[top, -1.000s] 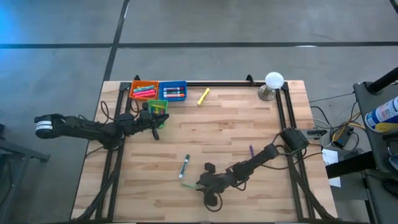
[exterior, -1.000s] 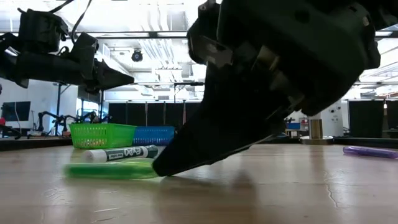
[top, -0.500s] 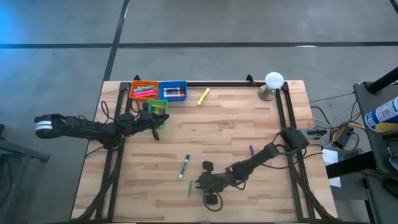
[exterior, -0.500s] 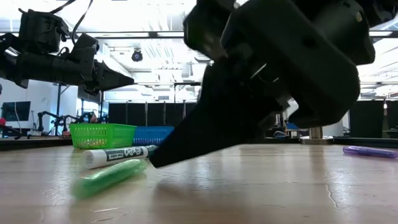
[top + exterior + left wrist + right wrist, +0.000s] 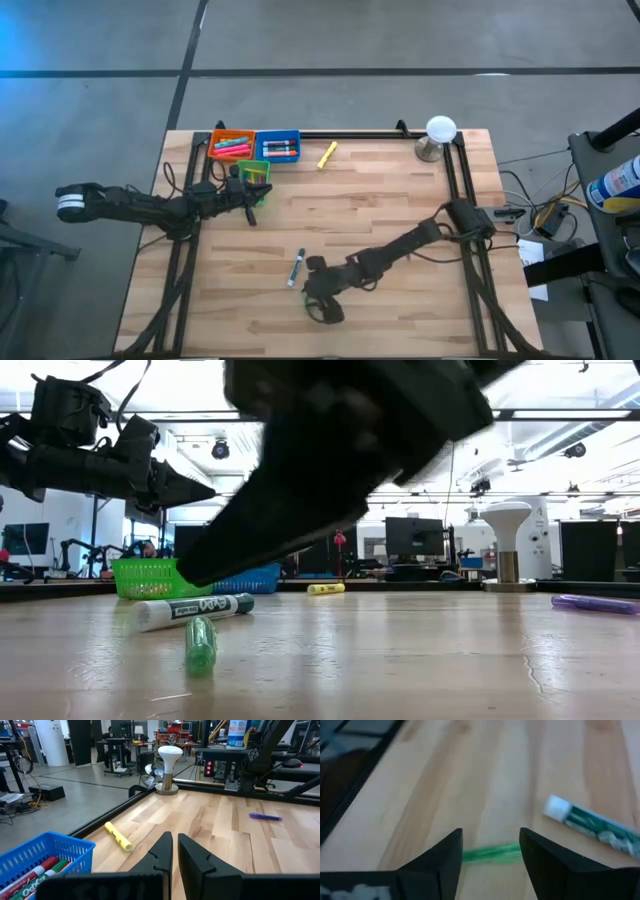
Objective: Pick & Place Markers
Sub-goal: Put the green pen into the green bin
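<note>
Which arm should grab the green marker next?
The right. Its gripper is over the green marker, fingers open on either side of it. The left gripper sits shut across the table by the green bin, much farther off.

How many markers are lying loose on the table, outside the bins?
4: green marker between the right gripper's fingers, white-barrelled marker beside it, yellow near the bins, purple by the right edge.

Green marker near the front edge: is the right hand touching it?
Apart. In the right wrist view the green marker lies on the wood across the gap of the open right hand, clear of both fingers.
</note>
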You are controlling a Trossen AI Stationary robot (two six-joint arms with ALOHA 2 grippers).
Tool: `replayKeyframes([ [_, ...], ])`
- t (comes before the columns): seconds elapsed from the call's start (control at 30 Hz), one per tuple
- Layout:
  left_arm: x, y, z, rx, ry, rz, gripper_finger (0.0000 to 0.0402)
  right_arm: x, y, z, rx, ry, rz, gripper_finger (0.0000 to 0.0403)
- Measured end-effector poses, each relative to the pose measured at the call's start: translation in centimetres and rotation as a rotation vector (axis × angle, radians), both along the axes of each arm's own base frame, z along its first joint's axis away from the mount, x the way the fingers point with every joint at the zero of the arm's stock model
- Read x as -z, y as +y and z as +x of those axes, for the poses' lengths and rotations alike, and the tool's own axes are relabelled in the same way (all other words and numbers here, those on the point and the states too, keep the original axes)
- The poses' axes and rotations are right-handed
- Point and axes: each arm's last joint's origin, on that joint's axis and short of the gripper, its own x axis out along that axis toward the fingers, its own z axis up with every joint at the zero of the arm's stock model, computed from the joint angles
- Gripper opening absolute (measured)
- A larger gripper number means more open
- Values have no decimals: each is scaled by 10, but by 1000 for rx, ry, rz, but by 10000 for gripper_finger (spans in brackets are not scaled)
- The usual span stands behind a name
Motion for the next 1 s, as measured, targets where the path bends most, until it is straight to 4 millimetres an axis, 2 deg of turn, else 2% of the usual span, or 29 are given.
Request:
replayKeyframes([
  [0.1, 1, 0, 0, 0, 8, -2, 23, -6, 3, 1, 159, 124, 29, 199],
  [0.23, 1, 0, 0, 0, 10, -4, 23, -16, 13, 1, 314, 172, 80, 207],
  [0.53, 2, 0, 0, 0, 18, -13, 23, -19, 27, -2, 376, 185, 178, 206],
  [0.77, 2, 0, 0, 0, 18, -13, 23, -17, 26, -3, 413, 203, 185, 205],
  [0.87, 2, 0, 0, -1, 18, -12, 23, -11, 27, -1, 432, 203, 170, 205],
  [1.0, 2, 1, 0, -18, 18, -13, 23, 3, 35, 14, 425, 257, 125, 205],
])
